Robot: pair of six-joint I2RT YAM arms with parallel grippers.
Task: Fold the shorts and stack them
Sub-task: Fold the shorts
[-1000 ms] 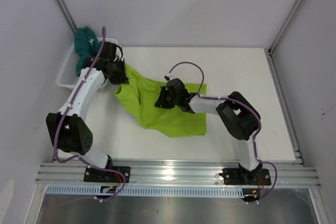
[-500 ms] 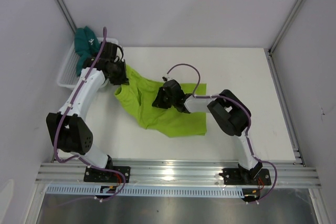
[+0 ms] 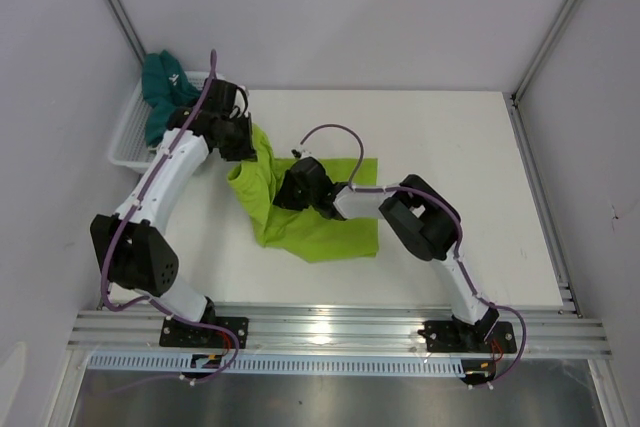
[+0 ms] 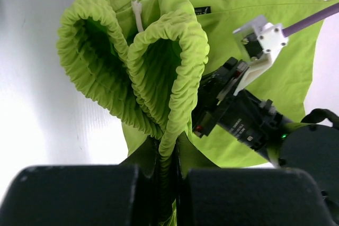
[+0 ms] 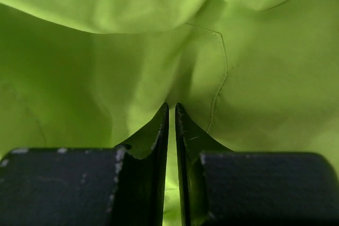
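The lime green shorts [image 3: 325,227] lie bunched on the white table. My left gripper [image 3: 252,147] is shut on their ruffled elastic waistband [image 4: 177,41], which is lifted and stands up in two loops. A white drawstring [image 4: 137,14] shows between the loops. In the left wrist view the jaws [image 4: 168,154] pinch the band tight. My right gripper [image 3: 284,192] rests on the middle of the same shorts. Its jaws [image 5: 172,112] are nearly shut, with no fold of lime fabric between them. The dark teal shorts [image 3: 158,85] lie heaped in the basket at the far left.
The white mesh basket [image 3: 122,142] stands at the table's far left corner, right behind my left arm. Grey walls enclose the table on three sides. My right arm's forearm [image 4: 249,123] crosses over the lime fabric close to the left gripper.
The right gripper has slid left with the fabric. The left gripper has moved right with the waistband. The lime shorts have drawn together and shifted left.
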